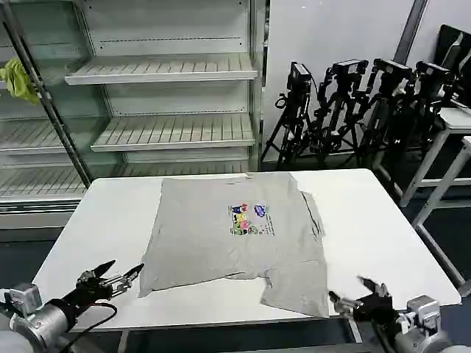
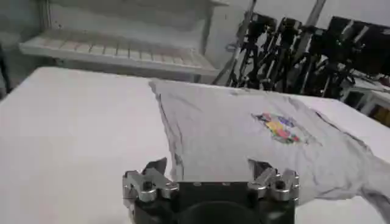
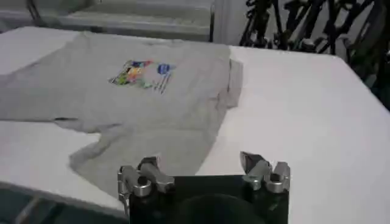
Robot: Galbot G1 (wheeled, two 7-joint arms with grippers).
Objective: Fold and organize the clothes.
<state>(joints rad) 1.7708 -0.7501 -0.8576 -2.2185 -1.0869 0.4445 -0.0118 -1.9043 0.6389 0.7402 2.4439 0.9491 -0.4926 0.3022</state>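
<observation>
Shirt: light grey short-sleeved T-shirt [image 1: 235,239] with cartoon print, spread mid-table on white table [image 1: 383,220].
Left gripper [image 1: 124,274]: near front left corner, fingers wide, empty.
Right gripper [image 1: 352,291]: front edge by shirt's corner, fingers wide, empty.

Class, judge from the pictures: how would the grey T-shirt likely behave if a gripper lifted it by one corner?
The T-shirt would probably droop and stretch, since it lies wrinkled and flat on the table. It looks thin, so likely light. Pushed, it would probably bunch rather than slide whole; one edge is already folded over.

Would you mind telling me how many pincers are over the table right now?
2. The left pincer is open at the near left edge of the white table, beside the grey T-shirt; the right pincer is open at the near right edge.
</observation>
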